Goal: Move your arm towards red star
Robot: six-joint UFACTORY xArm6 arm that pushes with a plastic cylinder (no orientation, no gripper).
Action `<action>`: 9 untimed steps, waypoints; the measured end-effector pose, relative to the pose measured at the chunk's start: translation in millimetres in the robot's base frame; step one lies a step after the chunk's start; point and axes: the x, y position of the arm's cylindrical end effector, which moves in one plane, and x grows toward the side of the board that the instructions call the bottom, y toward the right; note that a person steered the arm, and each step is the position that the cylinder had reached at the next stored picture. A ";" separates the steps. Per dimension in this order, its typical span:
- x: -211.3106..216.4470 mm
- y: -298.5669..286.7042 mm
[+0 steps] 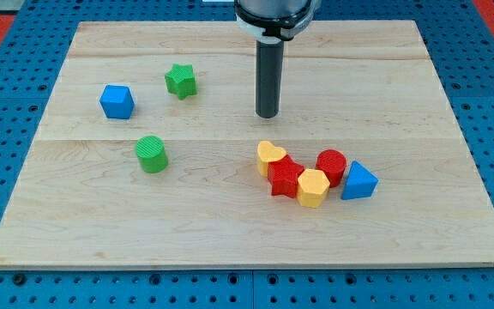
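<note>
My arm comes down from the view's top, a little right of the middle. Only its round, dark and shiny end shows, with a white ring under it. From that ring a straight dark rod hangs down. The rod stands upright, not tilted. My tip [268,115] is the flat bottom of the rod. It sits low on the tabletop [401,240], in the upper half of the view, touching no block.

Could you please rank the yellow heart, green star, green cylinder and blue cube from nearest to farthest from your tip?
From my tip:
1. Yellow heart, just below.
2. Green star, upper left.
3. Green cylinder, lower left.
4. Blue cube, far left.
</note>
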 end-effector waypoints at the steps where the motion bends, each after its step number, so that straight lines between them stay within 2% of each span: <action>1: 0.0 -0.4; 5: -9.2 -0.6; 6: -1.5 -0.6; 8: 49.5 -1.6; 9: 50.7 -12.9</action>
